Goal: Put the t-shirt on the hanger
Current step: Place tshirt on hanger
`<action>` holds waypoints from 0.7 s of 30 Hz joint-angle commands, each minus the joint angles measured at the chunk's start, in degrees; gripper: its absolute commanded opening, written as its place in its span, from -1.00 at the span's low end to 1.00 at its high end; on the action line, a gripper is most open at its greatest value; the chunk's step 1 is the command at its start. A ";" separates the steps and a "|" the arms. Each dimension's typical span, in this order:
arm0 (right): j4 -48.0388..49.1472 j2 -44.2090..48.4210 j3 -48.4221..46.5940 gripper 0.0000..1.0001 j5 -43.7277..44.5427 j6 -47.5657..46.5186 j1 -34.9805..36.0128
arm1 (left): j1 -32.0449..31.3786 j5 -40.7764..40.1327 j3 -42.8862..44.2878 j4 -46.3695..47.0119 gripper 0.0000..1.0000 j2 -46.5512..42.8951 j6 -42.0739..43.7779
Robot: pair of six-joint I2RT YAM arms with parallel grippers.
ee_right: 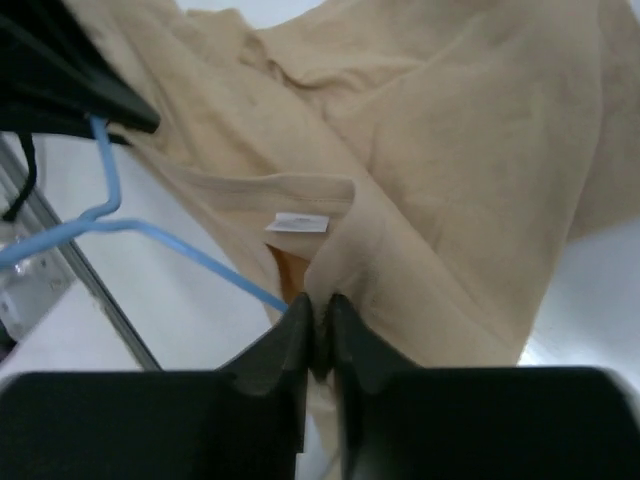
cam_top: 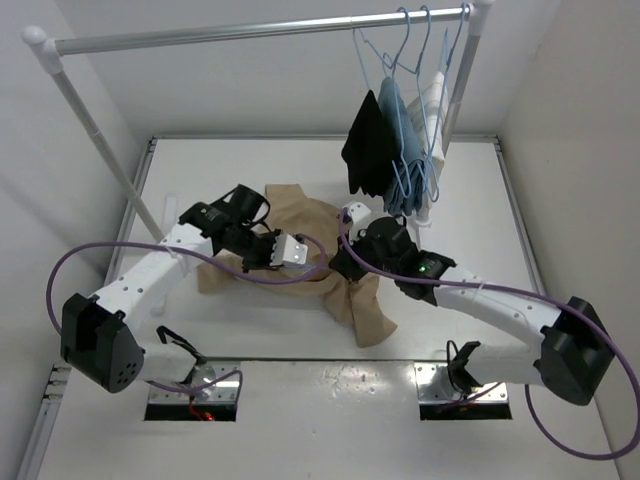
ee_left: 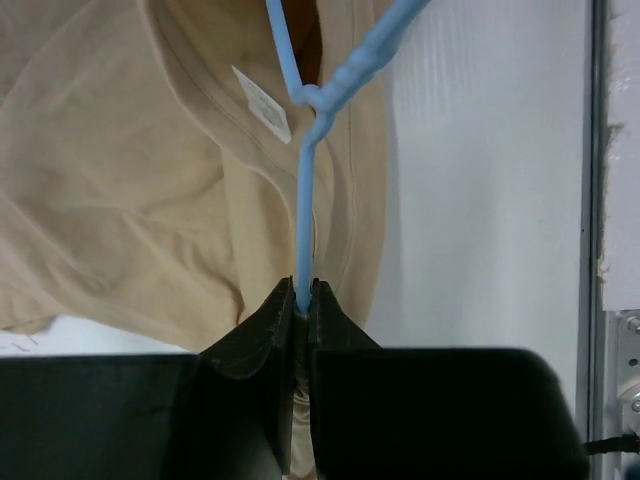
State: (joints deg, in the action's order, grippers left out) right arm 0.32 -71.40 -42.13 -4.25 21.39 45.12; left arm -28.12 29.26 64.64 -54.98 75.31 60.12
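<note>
The tan t-shirt (cam_top: 300, 212) lies crumpled on the white table between my two arms. My left gripper (cam_top: 308, 258) is shut on one arm of the light-blue hanger (ee_left: 303, 200); in its wrist view the jaws (ee_left: 303, 292) pinch the wire below its twist, and the hanger's other arm runs into the shirt's neck opening beside the white label (ee_left: 262, 103). My right gripper (cam_top: 338, 268) is shut on the t-shirt's collar (ee_right: 330, 255), its jaws (ee_right: 320, 302) pinching a fold of cloth. The hanger wire (ee_right: 190, 252) enters the neck just left of them. Only a bit of the hanger shows in the top view.
A clothes rack's rail (cam_top: 220, 35) spans the back, its slanted left pole (cam_top: 100, 140) over the table's left side. At the rail's right end hang black (cam_top: 365, 140), blue (cam_top: 398, 150) and white (cam_top: 435, 110) garments on blue hangers. White walls close in both sides.
</note>
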 commanded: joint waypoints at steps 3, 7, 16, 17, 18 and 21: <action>-2.24 6.70 -0.15 -0.37 -5.94 -4.76 -0.12 | 2.62 7.56 2.77 -5.74 -1.00 0.28 5.68; -11.11 9.16 -4.43 0.24 -6.99 -8.90 -0.12 | 4.56 13.44 3.30 -11.54 -1.00 -0.25 12.38; -16.40 4.88 -11.57 0.52 -13.14 -14.00 -0.12 | 8.70 22.42 6.81 -16.03 -1.00 -0.25 18.98; -15.53 3.99 -11.57 0.54 -15.15 -14.00 -0.12 | 9.30 22.95 6.81 -16.03 -1.00 -0.25 18.98; -15.52 3.11 -12.09 0.54 -16.13 -14.00 -0.12 | 9.31 23.73 6.81 -16.03 -1.00 -0.25 18.98; -14.29 -0.23 -12.71 0.54 -18.69 -13.48 0.40 | 10.36 24.79 7.34 -16.03 -1.00 -0.25 18.98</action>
State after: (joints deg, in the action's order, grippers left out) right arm -15.05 -69.25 -53.08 -18.39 8.97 45.17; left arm -18.98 47.29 69.67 -69.87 75.75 76.31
